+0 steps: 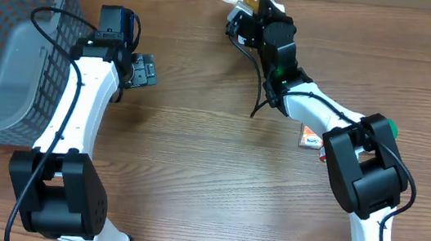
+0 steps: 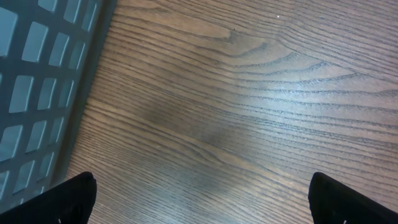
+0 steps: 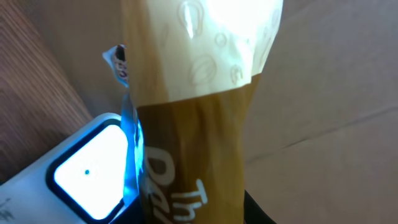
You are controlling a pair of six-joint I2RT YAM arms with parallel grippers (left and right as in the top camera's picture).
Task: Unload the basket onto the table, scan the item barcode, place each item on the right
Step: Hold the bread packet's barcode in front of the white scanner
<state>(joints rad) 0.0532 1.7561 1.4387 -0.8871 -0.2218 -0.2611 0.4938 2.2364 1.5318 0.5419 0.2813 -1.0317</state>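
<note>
1. The right gripper (image 1: 252, 14) reaches to the far edge of the tabletop (image 1: 192, 175), closed around a brown-and-cream packet (image 3: 193, 124).
2. The packet hangs right beside the white scanner (image 3: 87, 177), whose window glows blue along the packet's edge.
3. The pick-up and the carry look done. I can't see a barcode, so I can't tell whether it has read.
4. The left gripper (image 1: 146, 71) sits wide open and empty beside the grey basket (image 1: 3, 103).
5. Another small box (image 1: 310, 137) lies by the right arm.
</note>
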